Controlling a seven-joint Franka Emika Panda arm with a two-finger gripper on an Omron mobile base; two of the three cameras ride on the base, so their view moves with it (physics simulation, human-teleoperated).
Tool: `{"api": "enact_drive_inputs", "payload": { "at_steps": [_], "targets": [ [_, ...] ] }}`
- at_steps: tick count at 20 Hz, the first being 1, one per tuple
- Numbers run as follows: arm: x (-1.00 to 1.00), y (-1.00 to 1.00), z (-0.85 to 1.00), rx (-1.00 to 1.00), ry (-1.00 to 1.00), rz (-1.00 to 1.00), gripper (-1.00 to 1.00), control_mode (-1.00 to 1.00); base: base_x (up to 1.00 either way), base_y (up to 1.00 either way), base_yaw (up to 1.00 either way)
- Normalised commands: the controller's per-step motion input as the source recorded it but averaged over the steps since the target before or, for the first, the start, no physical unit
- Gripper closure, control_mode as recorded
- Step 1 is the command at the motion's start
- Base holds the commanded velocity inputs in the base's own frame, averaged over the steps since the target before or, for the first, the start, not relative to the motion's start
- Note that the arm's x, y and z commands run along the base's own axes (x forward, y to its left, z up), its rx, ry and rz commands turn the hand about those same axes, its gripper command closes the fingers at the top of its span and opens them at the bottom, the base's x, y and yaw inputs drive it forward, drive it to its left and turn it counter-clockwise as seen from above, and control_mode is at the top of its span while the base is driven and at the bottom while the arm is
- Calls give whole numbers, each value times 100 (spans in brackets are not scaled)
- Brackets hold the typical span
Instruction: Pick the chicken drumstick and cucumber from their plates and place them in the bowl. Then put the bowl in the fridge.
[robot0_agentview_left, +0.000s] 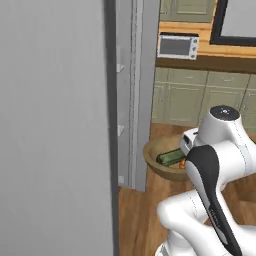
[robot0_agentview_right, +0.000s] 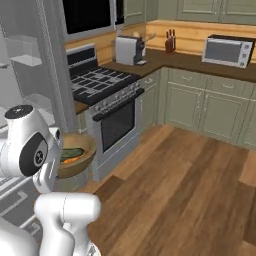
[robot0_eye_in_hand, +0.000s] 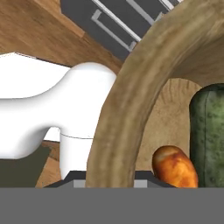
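Observation:
The light-brown wooden bowl (robot0_agentview_left: 156, 169) (robot0_agentview_right: 82, 161) hangs in the air beside the fridge. Its thick rim (robot0_eye_in_hand: 131, 109) runs down between the fingers of my gripper (robot0_eye_in_hand: 111, 181), which is shut on it. The dark green cucumber (robot0_agentview_left: 170, 158) (robot0_agentview_right: 72, 152) (robot0_eye_in_hand: 210, 135) lies inside the bowl. The orange-brown chicken drumstick (robot0_agentview_left: 183, 163) (robot0_agentview_right: 70, 160) (robot0_eye_in_hand: 175, 168) lies next to it. The grey fridge door (robot0_agentview_left: 55, 125) stands open at the left, and pale shelves (robot0_agentview_right: 25, 60) show inside the fridge. The plates are out of view.
A black stove (robot0_agentview_right: 100, 80) with its oven door (robot0_agentview_right: 117, 125) stands right of the fridge. On the brown counter are a coffee machine and a microwave (robot0_agentview_right: 227, 50) (robot0_agentview_left: 177, 46). Green cabinets (robot0_agentview_left: 185, 97) line the walls. Wooden floor (robot0_agentview_right: 190, 190) lies open to the right.

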Motion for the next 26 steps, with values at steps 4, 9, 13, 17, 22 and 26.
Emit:
{"api": "enact_drive_inputs", "payload": {
  "at_steps": [4,9,13,17,22,26],
  "targets": [
    [0,0,0,0,0,0,100,100,42,0,60],
    [0,0,0,0,0,0,100,100,24,3,58],
    [0,0,0,0,0,0,100,100,5,1,60],
    [0,0,0,0,0,0,100,100,23,0,63],
    [0,0,0,0,0,0,100,100,46,0,61],
    [0,0,0,0,0,0,100,100,31,-18,55]
  ]
}}
